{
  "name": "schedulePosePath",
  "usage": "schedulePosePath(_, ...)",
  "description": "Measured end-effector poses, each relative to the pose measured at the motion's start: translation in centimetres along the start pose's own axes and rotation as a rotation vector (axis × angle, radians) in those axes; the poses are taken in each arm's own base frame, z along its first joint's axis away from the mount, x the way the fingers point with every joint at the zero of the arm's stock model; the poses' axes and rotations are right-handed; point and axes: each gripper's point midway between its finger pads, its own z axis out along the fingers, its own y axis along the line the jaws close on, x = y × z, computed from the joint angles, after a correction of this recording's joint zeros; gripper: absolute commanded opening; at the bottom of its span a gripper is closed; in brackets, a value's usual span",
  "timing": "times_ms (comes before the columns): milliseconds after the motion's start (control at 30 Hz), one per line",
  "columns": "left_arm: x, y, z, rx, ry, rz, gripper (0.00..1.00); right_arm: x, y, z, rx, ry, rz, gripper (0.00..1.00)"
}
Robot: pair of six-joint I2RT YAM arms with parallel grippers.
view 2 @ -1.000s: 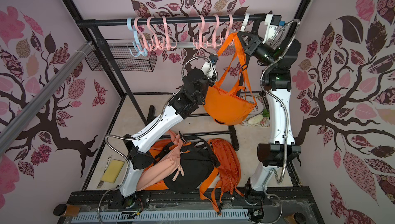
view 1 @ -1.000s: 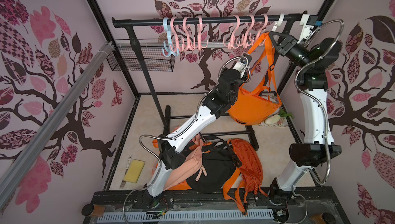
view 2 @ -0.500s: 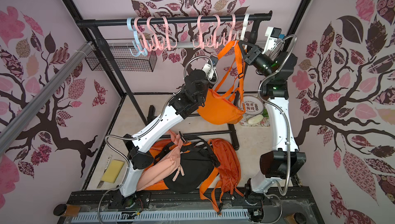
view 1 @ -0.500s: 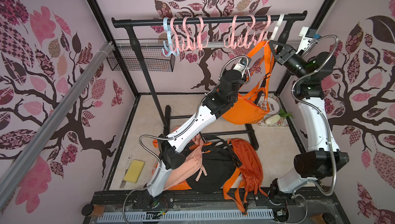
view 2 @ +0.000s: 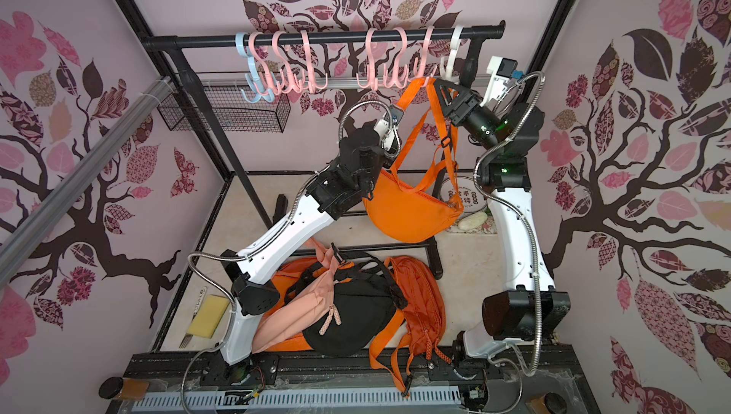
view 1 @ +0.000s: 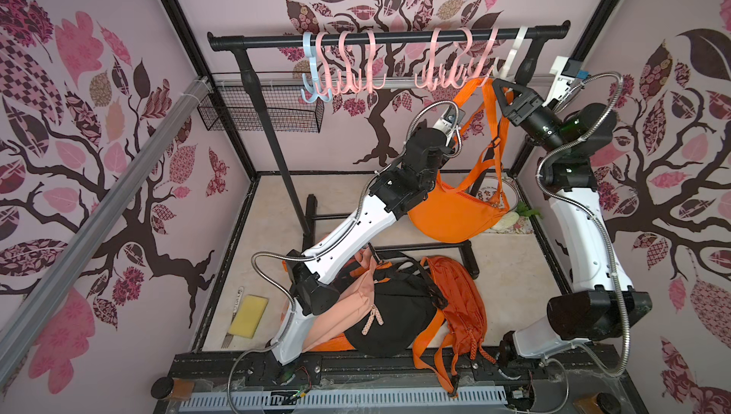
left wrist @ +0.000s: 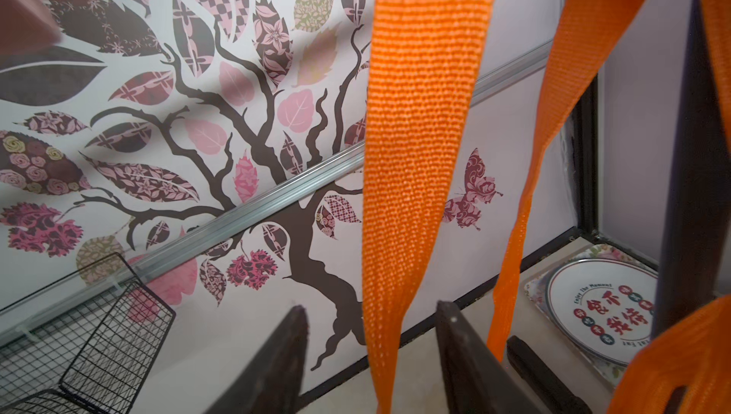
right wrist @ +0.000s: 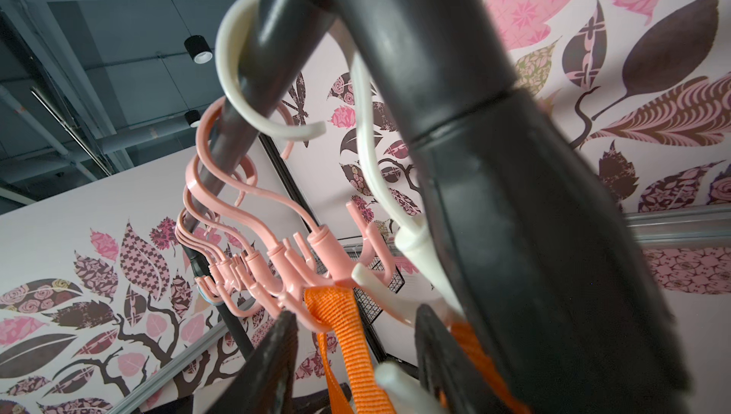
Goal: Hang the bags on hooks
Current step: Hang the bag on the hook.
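The left gripper (left wrist: pixel 370 305) stands with its jaws apart. The orange strap (left wrist: pixel 415 135) passes between them and neither finger presses on it. The right gripper (right wrist: pixel 356 310), at the upper right of both top views, is also spread. The strap runs up between its fingers to a pink hook (right wrist: pixel 322 246) and loops over it.

The orange bag (view 1: pixel 447 218) hangs from that hook at centre right of both top views. Its strap runs top to bottom in the frame. Its crescent body lies long axis across the frame, curved belly downward and right end a little lower.

The black rail (view 1: pixel 269 41) carries eight hooks: one blue hook (view 1: pixel 306 72), six pink, and one white hook (view 1: pixel 514 56) just beside the loaded one.

The walls (view 1: pixel 99 155) are pale pink with brown tree-and-leaf decals, and the floor (view 1: pixel 269 242) is beige. One wire basket (view 1: pixel 261 113) hangs at the back. On the floor lie one plate (view 2: pixel 466 198), one yellow sponge (view 1: pixel 248 315) and a pile of at least three bags: a peach bag (view 1: pixel 340 313), a black bag (view 1: pixel 395 313) and a rust-orange bag (view 1: pixel 459 297).
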Motion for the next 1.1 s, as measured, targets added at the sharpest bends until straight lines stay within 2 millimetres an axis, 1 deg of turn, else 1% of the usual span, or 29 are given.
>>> schedulePosePath(67,-0.4,0.0,-0.8,0.024,0.002,-0.008,0.76,-0.3,0.5,-0.3,0.004,-0.007,-0.001,0.73)
schedulePosePath(100,-0.5,0.0,-1.2,0.038,0.003,-0.009,0.79,-0.4,0.7,-0.4,0.007,-0.010,-0.001,0.76)
schedulePosePath(200,-0.4,-0.4,-2.9,0.095,0.009,-0.020,0.88,-0.8,1.5,-0.8,0.016,-0.014,-0.004,0.89)
schedulePosePath(233,-0.3,-0.6,-3.5,0.122,0.012,-0.026,0.90,-0.9,1.7,-0.9,0.022,-0.017,-0.004,0.99)
schedulePosePath(333,0.4,-0.9,-5.6,0.203,0.022,-0.041,0.95,-1.5,2.8,-1.7,0.050,-0.032,-0.006,1.00)
schedulePosePath(467,2.1,-0.3,-8.2,0.278,0.045,-0.070,0.97,-2.5,4.2,-3.2,0.110,-0.062,-0.015,1.00)
schedulePosePath(567,3.7,0.7,-9.1,0.297,0.075,-0.095,0.97,-2.9,4.8,-3.8,0.125,-0.068,-0.021,1.00)
schedulePosePath(667,5.3,2.1,-9.0,0.286,0.111,-0.126,0.97,-3.3,5.8,-3.1,0.083,-0.040,-0.015,1.00)
schedulePosePath(700,6.0,2.5,-9.0,0.276,0.126,-0.131,0.97,-3.1,6.0,-2.9,0.068,-0.025,-0.005,1.00)
schedulePosePath(767,7.3,2.9,-9.3,0.266,0.160,-0.137,0.97,-2.3,6.0,-2.6,0.051,0.015,0.018,1.00)
schedulePosePath(833,8.6,2.9,-10.0,0.266,0.195,-0.140,0.98,-1.0,5.9,-2.2,0.040,0.069,0.052,1.00)
schedulePosePath(933,10.2,3.2,-11.1,0.258,0.236,-0.146,0.98,0.4,6.4,-1.9,0.011,0.144,0.115,1.00)
schedulePosePath(1000,11.2,3.6,-11.7,0.240,0.260,-0.149,0.98,0.8,6.9,-2.0,0.003,0.172,0.147,1.00)
schedulePosePath(1100,13.1,4.5,-12.9,0.202,0.299,-0.150,0.98,0.7,7.7,-2.5,0.001,0.181,0.152,1.00)
